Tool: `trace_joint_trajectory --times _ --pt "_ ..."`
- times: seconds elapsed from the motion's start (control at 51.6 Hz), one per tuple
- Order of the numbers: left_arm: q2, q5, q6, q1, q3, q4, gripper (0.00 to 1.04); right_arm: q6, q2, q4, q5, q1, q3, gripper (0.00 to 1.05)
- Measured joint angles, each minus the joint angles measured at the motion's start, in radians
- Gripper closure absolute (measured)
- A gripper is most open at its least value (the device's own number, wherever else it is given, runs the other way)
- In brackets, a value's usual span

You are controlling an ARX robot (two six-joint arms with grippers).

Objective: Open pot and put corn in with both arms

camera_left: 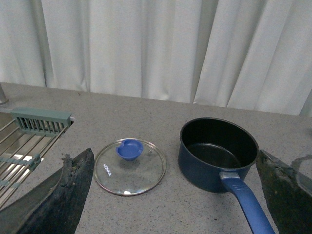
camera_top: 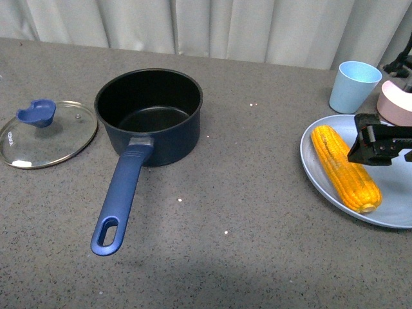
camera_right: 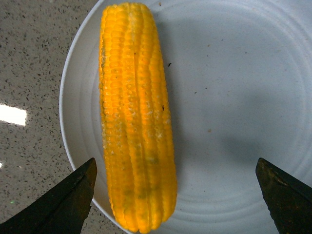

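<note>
The pot (camera_top: 183, 138) stands open on the grey bench (camera_top: 257, 193), left of centre in my front view, with its black inside showing and its long blue handle (camera_top: 122, 193) pointing toward the robot and a little to the left. Its glass lid (camera_top: 64, 138) lies flat on the bench just to the left of it, blue knob (camera_top: 37, 111) up, the two rims close but apart. The corn (camera_top: 344, 168) is well away on the right, lying on a pale blue plate (camera_top: 312, 170) at the bench's right side, one end toward the curtain (camera_top: 193, 26) and the other toward the robot. My right end effector (camera_top: 368, 138) hovers over that plate just beside the cob. In its wrist view the two fingers (camera_right: 63, 204) are spread wide, with the cob lying nearer one finger than the other and touching neither, so it holds nothing. My left end effector (camera_left: 173, 195) shows only in its own wrist view. It is also spread wide and empty, looking across at the lid and the pot from the robot's side. A wire rack (camera_left: 24, 141) sits off to the left of the lid in that view. Behind the plate stand a light blue cup (camera_top: 354, 85) and, beside it, a pink bowl (camera_top: 396, 103).
</note>
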Motion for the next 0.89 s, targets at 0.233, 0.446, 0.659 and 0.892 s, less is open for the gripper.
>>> trace_joint_trajectory --times 0.233,0.446,0.659,0.892 --pt "0.0 0.0 0.0 0.0 0.0 0.0 0.06 -0.007 0.097 -0.011 -0.007 0.01 0.06 0.09" --pt "0.0 0.0 0.0 0.0 0.0 0.0 0.06 -0.008 0.158 -0.011 -0.007 0.01 0.089 0.09" --pt "0.0 0.0 0.0 0.0 0.0 0.0 0.06 -0.007 0.184 -0.016 -0.003 0.011 0.111 0.23" --pt "0.0 0.0 0.0 0.0 0.0 0.0 0.06 -0.007 0.189 -0.021 -0.001 0.018 0.125 0.59"
